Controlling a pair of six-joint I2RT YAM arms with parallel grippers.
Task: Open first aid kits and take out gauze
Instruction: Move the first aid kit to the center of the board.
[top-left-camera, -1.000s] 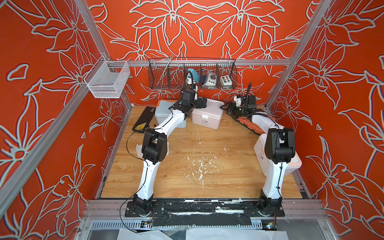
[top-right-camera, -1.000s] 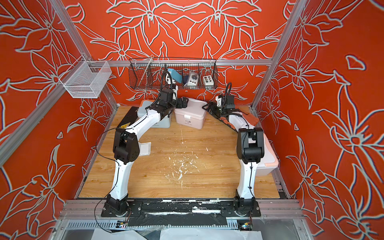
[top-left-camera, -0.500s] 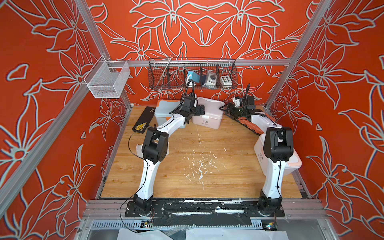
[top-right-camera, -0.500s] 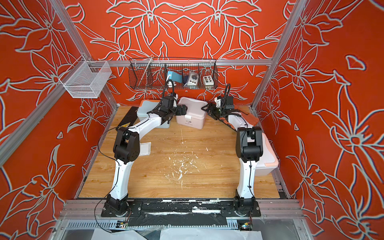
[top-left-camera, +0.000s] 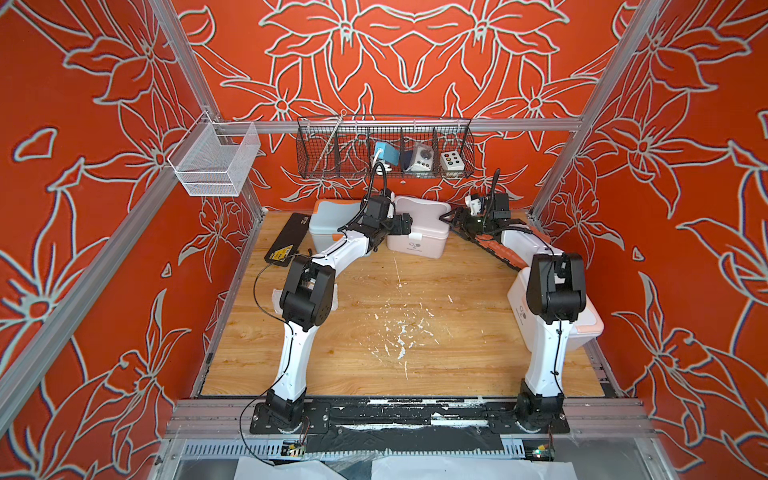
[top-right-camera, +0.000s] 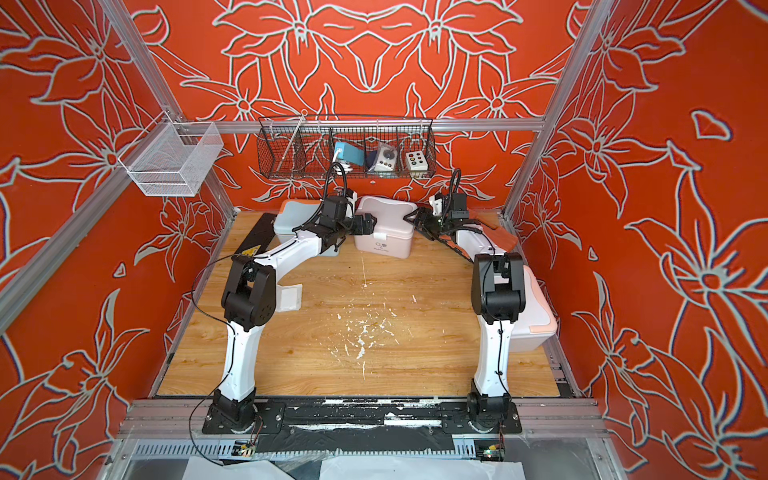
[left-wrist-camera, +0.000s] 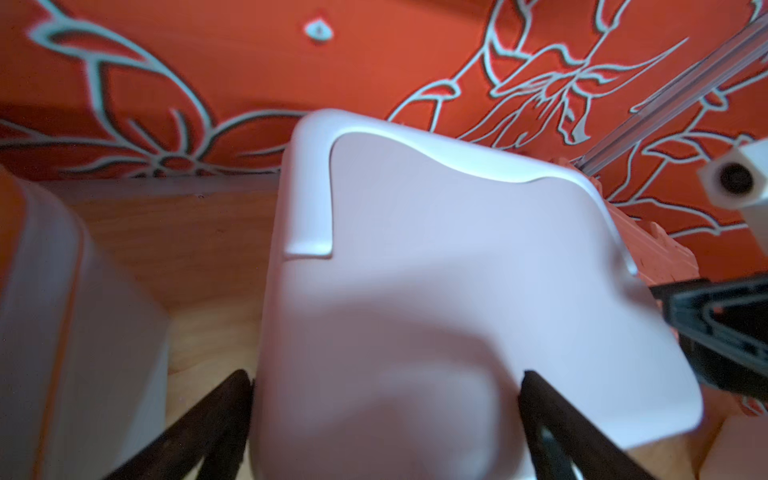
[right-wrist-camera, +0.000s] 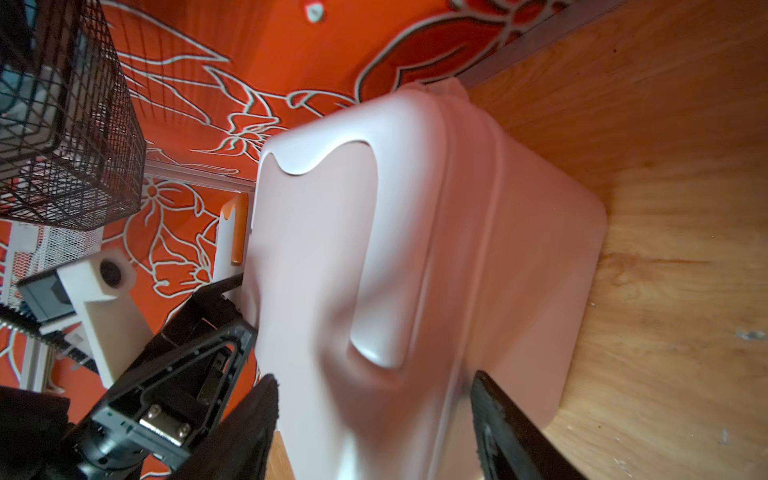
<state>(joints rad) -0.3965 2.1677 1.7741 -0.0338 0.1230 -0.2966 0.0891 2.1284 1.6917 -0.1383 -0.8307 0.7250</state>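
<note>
The left gripper (top-left-camera: 402, 224) is spread wide over the left end of the pink kit (top-left-camera: 419, 232). In the left wrist view its dark fingers (left-wrist-camera: 216, 415) stand on either side of that end, right at the plastic, and hold nothing else. The right gripper (top-left-camera: 451, 216) is at the kit's right end. In the right wrist view its jaws are apart and the kit (right-wrist-camera: 415, 249) fills the gap between them. I cannot tell whether they pinch it.

The pink kit sits at the far middle of the table (top-left-camera: 395, 291), lid shut and logo facing near. The table is light wood, scuffed with white flecks in the middle. Orange walls with pale flower outlines close in the left, far and right sides, framed by metal rails.

There are two arms and three kits, all with lids down:
- the pink one
- a blue-grey one (top-left-camera: 328, 220) just to its left
- a white one (top-left-camera: 515, 299) at the right edge, partly behind the right arm

One gauze packet (top-right-camera: 291, 297) shows, flat on the table at the left, half hidden by the left arm's elbow.

There are two flat cases, a black one (top-left-camera: 286, 241) at far left and an orange one (top-left-camera: 498, 249) at far right. Two baskets hang, a black one (top-left-camera: 324, 158) on the far wall and a white one (top-left-camera: 212, 166) on the left.
</note>
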